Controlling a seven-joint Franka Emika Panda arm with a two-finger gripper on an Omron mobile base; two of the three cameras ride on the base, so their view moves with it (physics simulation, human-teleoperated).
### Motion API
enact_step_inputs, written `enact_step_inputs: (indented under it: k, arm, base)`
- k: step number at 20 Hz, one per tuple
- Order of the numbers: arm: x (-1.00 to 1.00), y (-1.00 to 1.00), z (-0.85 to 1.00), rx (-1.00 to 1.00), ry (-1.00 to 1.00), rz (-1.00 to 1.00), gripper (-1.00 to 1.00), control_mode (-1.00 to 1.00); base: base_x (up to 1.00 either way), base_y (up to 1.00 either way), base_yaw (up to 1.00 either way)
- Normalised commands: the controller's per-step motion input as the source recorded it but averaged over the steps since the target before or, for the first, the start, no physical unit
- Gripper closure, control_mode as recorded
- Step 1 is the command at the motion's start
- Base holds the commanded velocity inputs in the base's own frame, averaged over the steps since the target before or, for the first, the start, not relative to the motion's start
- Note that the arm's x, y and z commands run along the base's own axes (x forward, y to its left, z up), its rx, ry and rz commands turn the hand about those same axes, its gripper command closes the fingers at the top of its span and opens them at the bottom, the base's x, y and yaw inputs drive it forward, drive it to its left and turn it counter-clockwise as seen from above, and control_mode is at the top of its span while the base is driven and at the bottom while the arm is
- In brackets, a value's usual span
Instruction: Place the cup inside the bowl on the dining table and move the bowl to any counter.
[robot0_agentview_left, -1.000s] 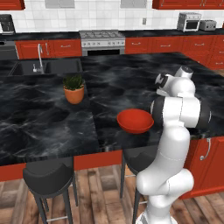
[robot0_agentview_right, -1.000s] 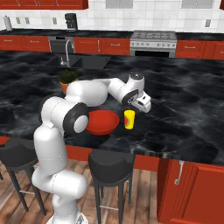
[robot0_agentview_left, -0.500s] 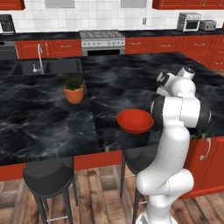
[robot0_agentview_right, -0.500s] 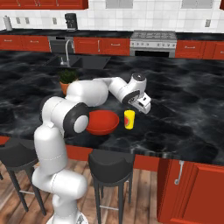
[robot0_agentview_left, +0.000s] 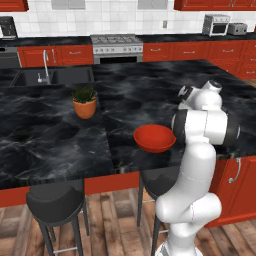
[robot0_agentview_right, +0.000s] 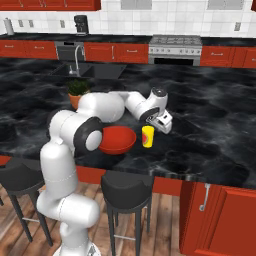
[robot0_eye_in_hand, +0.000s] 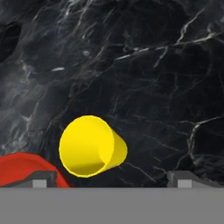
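Here the gripper (robot0_agentview_right: 156, 122) is held above the cup (robot0_agentview_right: 147, 136) with its jaws spread wide and nothing clasped between them. The yellow cup is seen standing upright on the dining table (robot0_agentview_right: 210, 120), just beside the red bowl (robot0_agentview_right: 116, 140) and outside it. In the hand view the cup (robot0_eye_in_hand: 91, 152) is looked into from above, between the fingertips (robot0_eye_in_hand: 43, 178).

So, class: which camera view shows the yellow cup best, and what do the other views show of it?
The hand view: the cup appears large from above, its open mouth and inside plain, beside the bowl. The right base view shows the cup small but upright on the dining table, under the gripper. In the left base view the arm blocks it.
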Motion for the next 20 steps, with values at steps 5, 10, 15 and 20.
enact_step_inputs:
  k: [5, 10, 15, 20]
  arm:
    - [0.00, 0.08, -0.23, 0.00, 0.00, 0.00, -1.00, -1.00]
    - [0.00, 0.01, -0.05, 0.00, 0.00, 0.00, -1.00, -1.00]
    - [0.02, 0.00, -0.07, 0.00, 0.00, 0.00, -1.00, -1.00]
    - [0.18, 0.00, 0.00, 0.00, 0.00, 0.00, -1.00, -1.00]
  base:
    - [0.00, 0.00, 0.00]
    - [0.00, 0.00, 0.00]
    - [0.00, 0.00, 0.00]
    - [0.00, 0.00, 0.00]
